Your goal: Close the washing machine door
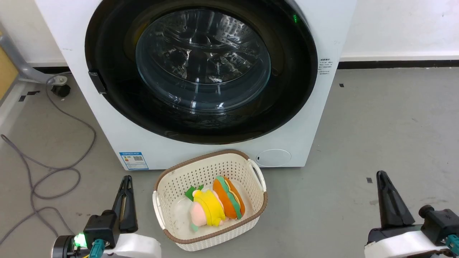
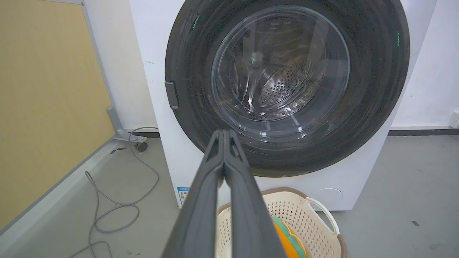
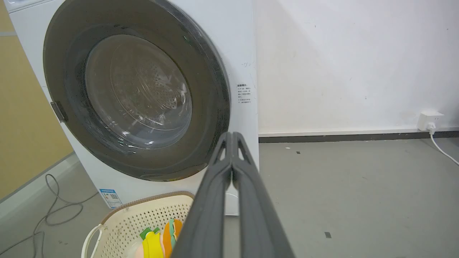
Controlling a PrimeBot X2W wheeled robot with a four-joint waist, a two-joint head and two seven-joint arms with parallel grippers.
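**While both grippers hang low with their fingers together, the door sits flush on the machine**

As seen from the head camera, the washing machine door lies flat against the front of the washing machine, and no gap shows around its rim. The rim is wide, glossy and black. It rings a clear bulging glass window that carries bright reflections. Through the glass, the left wrist view shows the perforated steel drum. A small dark tab sits on the rim's left edge. A green light shows on the rim at upper right.

The machine's white front carries a blue label at lower left and a round white cap at lower right.

The left gripper is at lower left, well apart from the door, and its fingers meet at the tips with nothing between them. The right gripper is at lower right, also apart from the door, and its tips are likewise pressed together and empty.

A cream perforated basket stands on the grey floor just in front of the machine, between the two grippers. It holds soft toys in yellow, orange and green. A grey cable loops on the floor to the left.
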